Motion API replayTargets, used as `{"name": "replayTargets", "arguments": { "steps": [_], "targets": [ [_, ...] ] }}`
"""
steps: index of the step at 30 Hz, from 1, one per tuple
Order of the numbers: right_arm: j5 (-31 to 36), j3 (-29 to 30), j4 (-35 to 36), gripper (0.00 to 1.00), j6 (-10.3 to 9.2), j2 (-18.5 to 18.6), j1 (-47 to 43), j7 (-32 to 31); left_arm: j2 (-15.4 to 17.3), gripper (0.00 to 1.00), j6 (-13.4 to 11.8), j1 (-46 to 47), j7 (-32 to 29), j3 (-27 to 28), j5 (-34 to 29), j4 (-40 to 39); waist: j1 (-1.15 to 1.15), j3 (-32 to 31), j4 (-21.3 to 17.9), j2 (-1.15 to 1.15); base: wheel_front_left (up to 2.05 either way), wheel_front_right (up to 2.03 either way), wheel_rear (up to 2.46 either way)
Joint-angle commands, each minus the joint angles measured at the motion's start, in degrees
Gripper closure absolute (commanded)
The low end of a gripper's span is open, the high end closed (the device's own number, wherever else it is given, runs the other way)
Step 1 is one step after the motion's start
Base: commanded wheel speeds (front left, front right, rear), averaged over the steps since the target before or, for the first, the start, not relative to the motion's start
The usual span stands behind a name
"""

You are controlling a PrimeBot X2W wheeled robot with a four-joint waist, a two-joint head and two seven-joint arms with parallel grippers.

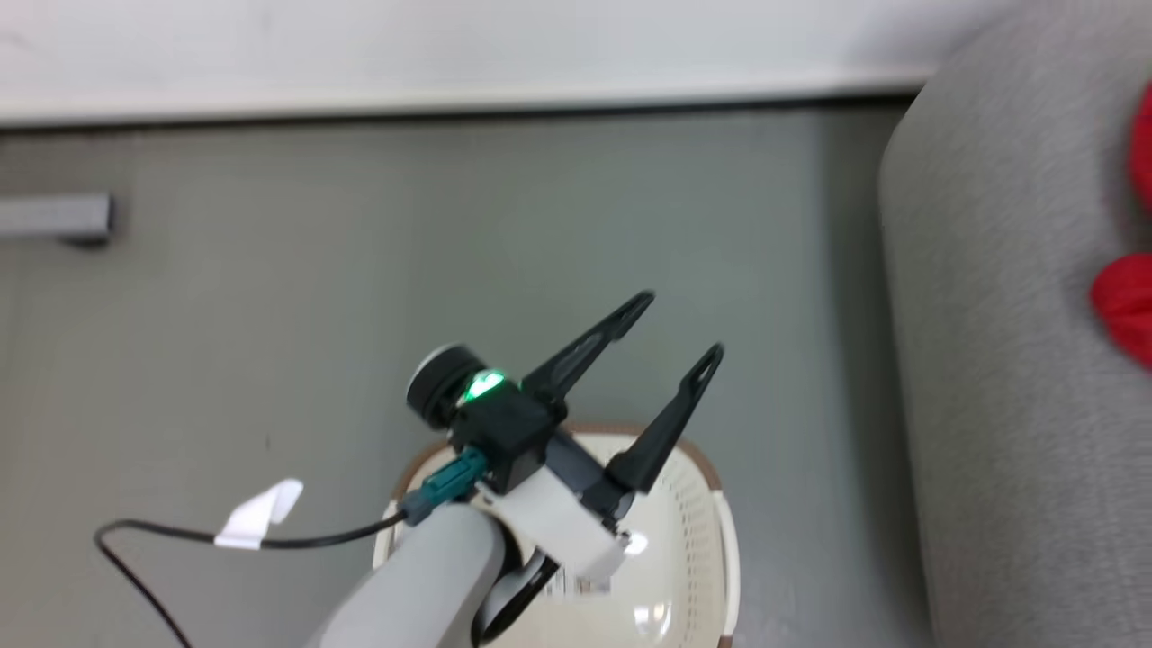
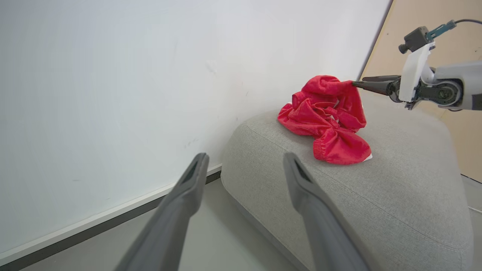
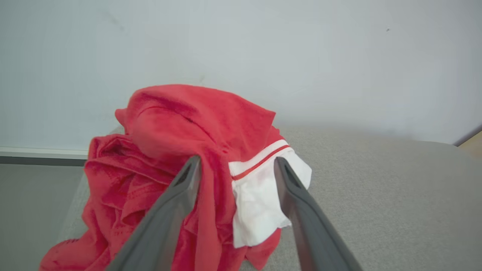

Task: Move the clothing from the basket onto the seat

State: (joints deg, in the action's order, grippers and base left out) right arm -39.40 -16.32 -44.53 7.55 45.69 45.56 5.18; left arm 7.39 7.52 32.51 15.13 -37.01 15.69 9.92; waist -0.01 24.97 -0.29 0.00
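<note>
Grey, smooth floor (image 1: pixel 270 270), far left: 1 black cable (image 1: pixel 162 531) with a white paper tag (image 1: pixel 261 513) hangs above it from the left gripper.

Cream plastic basket (image 1: pixel 697 531): hard and glossy, with rounded corners, a tan rim and walls pierced by rows of small holes. Nothing is seen in the part of its inside that shows.

Left gripper (image 1: pixel 679 327): held above the basket. Its 2 long dark fingers are spread wide and nothing is gripped between them.

Light grey woven seat (image 1: pixel 990 360): placed to the right of the basket. It is padded and matte, with rounded edges.

Bright red clothing (image 2: pixel 327 116): found crumpled in 1 heap on the seat, at the end near the white wall (image 2: pixel 113 75). A gathered hem and a white panel with 1 red stripe are noted. It is judged light, limp, unbreakable and likely to sag and trail when lifted. A thick bunched fold at the top of the heap is judged the surest hold, not the thin white edge.

Right gripper (image 3: pixel 237 160): its 2 fingers are parted, with the tips at the heap's upper fold and cloth lying between them. Nothing is clamped.
</note>
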Motion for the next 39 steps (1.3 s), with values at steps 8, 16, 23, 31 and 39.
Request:
{"name": "replayTargets", "arguments": {
  "steps": [8, 16, 23, 31, 39],
  "targets": [
    [-0.23, -5.72, 3.08, 0.00, -0.13, -0.31, -3.00, 4.27, 1.07, 0.00, -0.48, -7.39, 0.03, 3.74, 1.43, 1.55, 0.01, -13.46, -2.06, 0.00, 0.00, 0.00, 0.00],
    [0.22, -9.87, 9.02, 0.00, -0.13, -2.15, -4.04, 7.12, 2.86, 0.00, -1.98, -12.26, 0.03, 7.91, 1.71, 1.29, 0.01, -19.40, -1.99, 0.00, 0.00, 0.00, 0.00],
    [0.50, -10.16, 14.84, 0.00, -0.13, -6.62, -6.90, 9.47, 4.25, 0.00, -4.50, -15.40, 0.03, 13.73, 3.27, -0.75, 0.01, -21.59, -1.02, 0.00, 0.00, 0.00, 0.00],
    [3.74, -4.33, 22.29, 0.00, -0.13, -14.21, -13.91, 9.98, 4.11, 0.00, -6.19, -19.06, 0.03, 20.05, 4.64, -3.06, 0.01, -21.93, 1.07, 0.00, 0.00, 0.00, 0.00],
    [11.13, 3.13, 29.60, 0.00, -0.13, -24.05, -25.31, 10.01, 1.71, 0.00, -5.64, -22.91, 0.03, 26.80, 2.65, -2.41, 0.01, -22.38, 2.02, 0.00, 0.00, 0.00, 0.00]
  ]
}}
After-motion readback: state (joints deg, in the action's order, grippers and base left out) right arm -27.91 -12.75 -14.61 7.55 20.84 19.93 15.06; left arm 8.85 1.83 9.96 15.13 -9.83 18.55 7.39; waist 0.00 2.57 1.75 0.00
